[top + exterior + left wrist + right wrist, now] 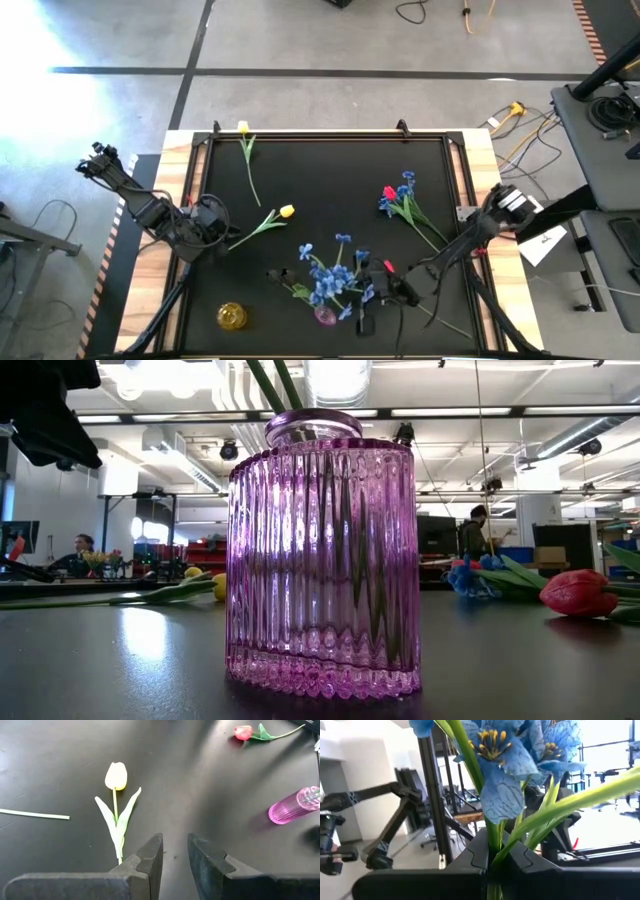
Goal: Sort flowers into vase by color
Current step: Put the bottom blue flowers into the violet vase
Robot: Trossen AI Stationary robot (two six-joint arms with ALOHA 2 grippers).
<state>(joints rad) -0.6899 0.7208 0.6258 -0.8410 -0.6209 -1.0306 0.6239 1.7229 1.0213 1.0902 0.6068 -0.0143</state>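
My right gripper (pixel 492 852) is shut on a blue flower spray (pixel 502 755) and sits right of the purple vase (pixel 326 316) in the high view (pixel 392 290). Green stems (pixel 272 382) rise from the vase's mouth; I cannot tell whether they belong to the held spray. My left gripper (pixel 175 862) stands open at the table's left, and a yellow tulip (pixel 116 775) lies flat ahead of it, stem end beside one finger. Another yellow tulip (pixel 243 128) lies at the far edge. A red tulip (pixel 575 592) lies on the mat at the right. My right gripper pinches the spray's green stems (pixel 496 837) between its two fingers, just below the blossoms. The fingers slant upward and the blossoms stand beyond their tips. The lower stems run back between the fingers and are hidden by the gripper.
A small yellow vase (pixel 232 316) stands near the front left. A red tulip and blue flowers (pixel 400 195) lie together at the right. People and benches show in the room behind the table (pixel 80 550).
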